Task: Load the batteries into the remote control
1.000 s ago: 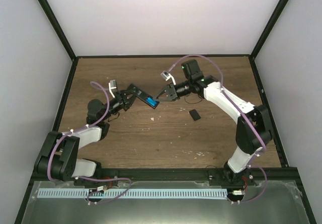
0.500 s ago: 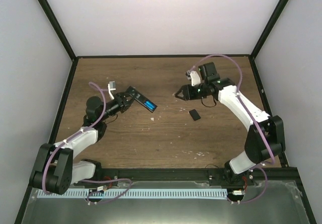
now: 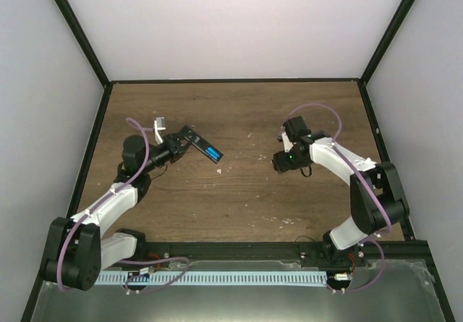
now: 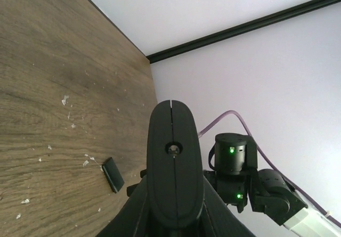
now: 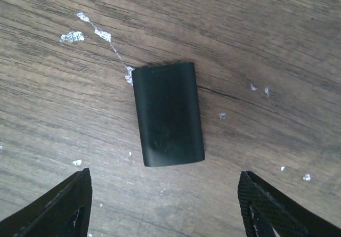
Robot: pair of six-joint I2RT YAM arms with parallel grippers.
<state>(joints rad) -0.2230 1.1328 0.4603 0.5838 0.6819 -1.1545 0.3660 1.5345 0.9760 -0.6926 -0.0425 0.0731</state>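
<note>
The remote control [image 3: 200,142], with the batteries [image 3: 212,150] showing in it, is clamped by the left tool [image 3: 179,142]. The right tool [image 5: 168,194] is held wide above the cover [image 5: 168,121] on the bench [image 3: 239,192].

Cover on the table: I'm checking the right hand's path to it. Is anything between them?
Nothing visible. The open right hand hangs above the cover, which lies bare on the wood; only white specks lie nearby.

Black remote control [image 3: 196,138] shows bright-blue batteries [image 3: 212,151]; black cover [image 5: 168,121], brown wood-grain table [image 5: 266,45].
</note>
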